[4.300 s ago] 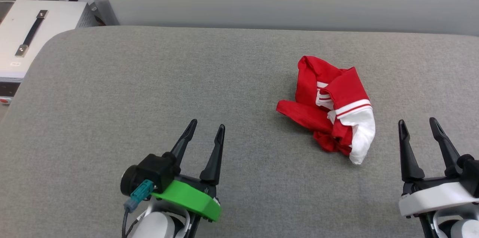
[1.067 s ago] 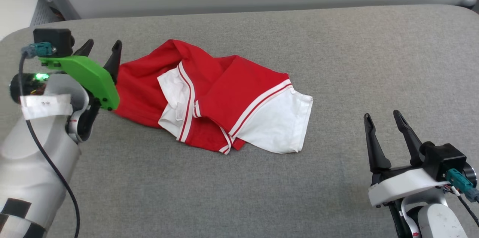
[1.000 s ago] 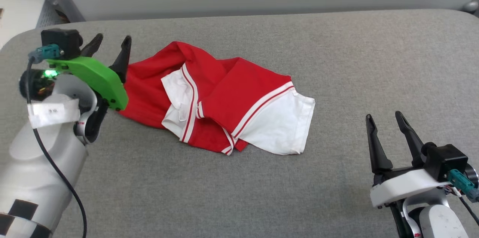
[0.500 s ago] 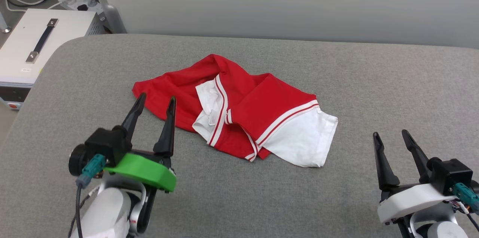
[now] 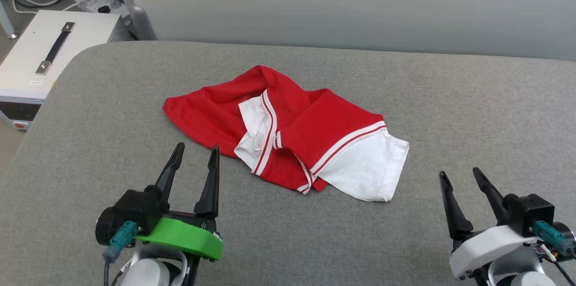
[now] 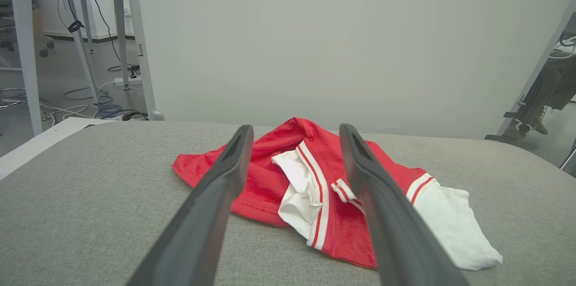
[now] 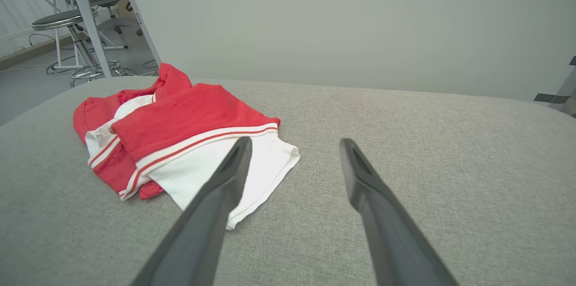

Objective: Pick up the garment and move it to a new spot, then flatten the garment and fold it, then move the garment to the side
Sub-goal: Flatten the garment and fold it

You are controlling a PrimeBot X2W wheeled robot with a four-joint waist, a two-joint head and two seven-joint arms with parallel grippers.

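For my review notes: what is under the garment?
The garment lies directly on the grey padded surface. Its crumpled folds cover its own lower layers; whether anything else lies beneath cannot be seen.

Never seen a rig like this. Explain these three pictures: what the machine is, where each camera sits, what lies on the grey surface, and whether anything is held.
This is a two-armed robot. The wide picture comes from a camera on its head, looking down at a grey padded surface. The dark two-pronged things at the bottom are its grippers: the left gripper on a green mount, the right gripper on a white one. The other two pictures come from a camera on each wrist, looking along that gripper's fingers. On the surface lies one crumpled garment, red with white sleeves and striped trim. Both grippers are open and hold nothing.
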